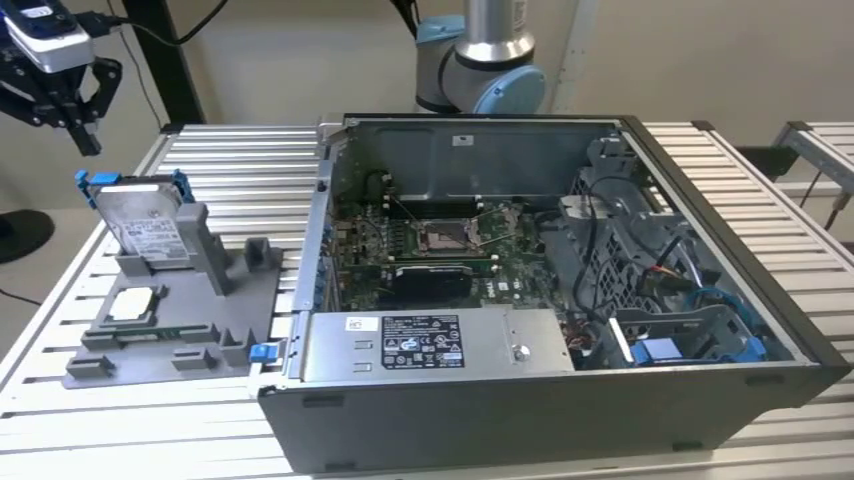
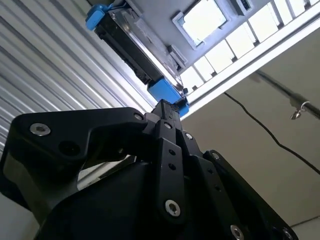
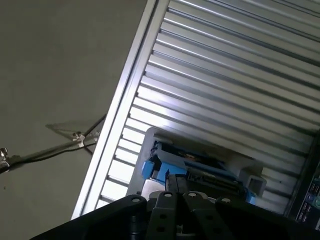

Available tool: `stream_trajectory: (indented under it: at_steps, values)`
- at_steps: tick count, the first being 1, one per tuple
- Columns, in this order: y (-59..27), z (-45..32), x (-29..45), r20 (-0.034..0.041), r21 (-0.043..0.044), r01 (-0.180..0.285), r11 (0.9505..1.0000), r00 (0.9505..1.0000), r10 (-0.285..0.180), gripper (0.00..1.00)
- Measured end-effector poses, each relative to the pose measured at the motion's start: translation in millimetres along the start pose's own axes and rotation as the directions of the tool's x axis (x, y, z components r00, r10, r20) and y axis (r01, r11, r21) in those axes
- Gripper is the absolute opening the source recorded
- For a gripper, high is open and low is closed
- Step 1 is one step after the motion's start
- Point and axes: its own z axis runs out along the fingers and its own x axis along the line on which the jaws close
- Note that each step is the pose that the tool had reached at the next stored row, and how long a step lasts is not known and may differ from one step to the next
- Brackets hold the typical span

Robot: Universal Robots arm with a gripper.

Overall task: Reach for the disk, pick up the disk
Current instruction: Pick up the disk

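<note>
Nearest in the exterior view, the open computer case (image 1: 561, 300) lies on its side on the slatted tabletop (image 1: 227, 160). A long grey box (image 1: 427, 345) with a sticker runs along its near wall, and the green motherboard (image 1: 441, 240) lies deeper inside. Just beside the case, on the exterior view's left, sits a grey holder (image 1: 174, 330). A small square chip (image 1: 134, 303) lies flat in its near part. Behind the chip the disk (image 1: 140, 225) stands upright in the holder. Grey posts hug its lower half, while its labelled face and blue bracket corners rise free above them.

Farther back and higher, the claw (image 1: 88, 145) hangs in the air above the disk and slightly to the exterior view's left, apart from it. Its fingers are drawn together and hold nothing. In both wrist views the black fingers point at the disk's blue-cornered top edge (image 2: 135, 50) (image 3: 192, 167), with only air between the claw (image 2: 167, 106) (image 3: 175, 176) and that edge. The arm's base (image 1: 481, 60) rises behind the case.
</note>
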Motion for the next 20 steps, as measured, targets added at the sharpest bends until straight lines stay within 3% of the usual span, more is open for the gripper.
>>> stream_trajectory:
  at_steps: [5, 10, 20]
  values:
    - [0.0, 0.0, 0.0, -0.0023, 0.0002, 0.061, 0.9981, 0.9981, -0.061, 0.0]
    - [0.0, 0.0, 0.0, -0.0045, 0.0, 0.12, 0.9928, 0.9928, -0.12, 0.0]
    - [0.1, 0.0, 0.0, -0.0048, 0.0, 0.127, 0.9919, 0.9919, -0.127, 0.0]
